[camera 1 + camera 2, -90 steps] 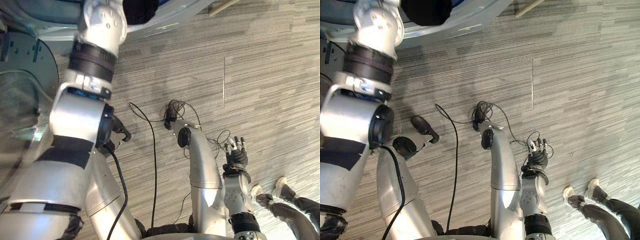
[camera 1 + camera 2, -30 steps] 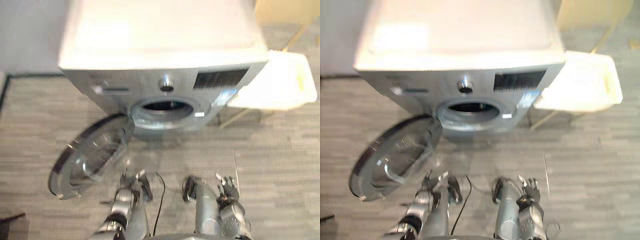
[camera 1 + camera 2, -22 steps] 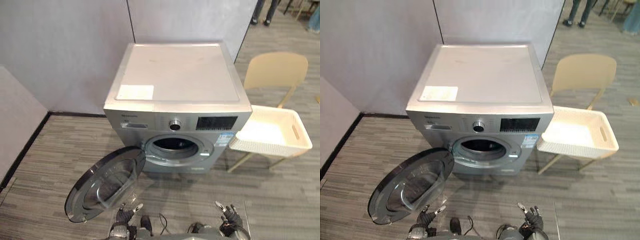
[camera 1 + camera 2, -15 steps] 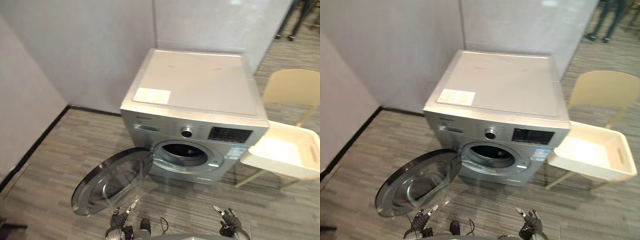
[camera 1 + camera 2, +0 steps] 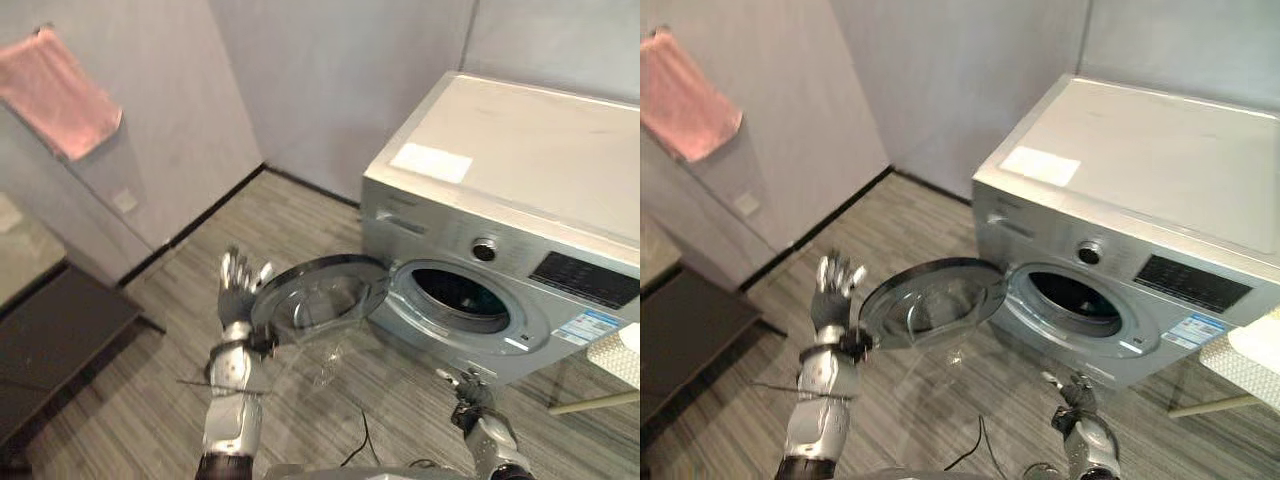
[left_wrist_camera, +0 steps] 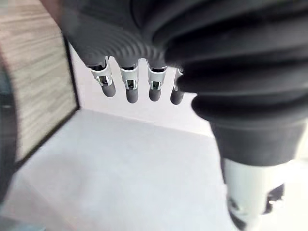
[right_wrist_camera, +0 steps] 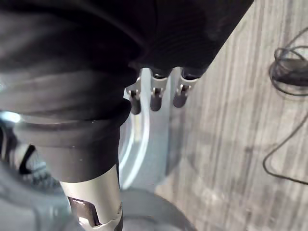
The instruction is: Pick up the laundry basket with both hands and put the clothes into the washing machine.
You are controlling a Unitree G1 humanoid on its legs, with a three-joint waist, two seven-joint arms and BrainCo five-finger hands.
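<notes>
Grey plank floor (image 5: pixel 300 215) by the washing machine (image 5: pixel 520 160) (door (image 5: pixel 320 300) open); left robot hand (image 5: pixel 236 292), right robot hand (image 5: pixel 468 390) both splayed, empty.

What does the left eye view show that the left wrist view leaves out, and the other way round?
Left eye view: the washing machine with its round door swung open, a pink towel on the wall, a corner of the white basket, and the right hand low down, open. Left wrist view: the left hand's dark cover from very close, its straight fingers in a row. Both: the left hand, open and holding nothing, the wall and the striped floor.
</notes>
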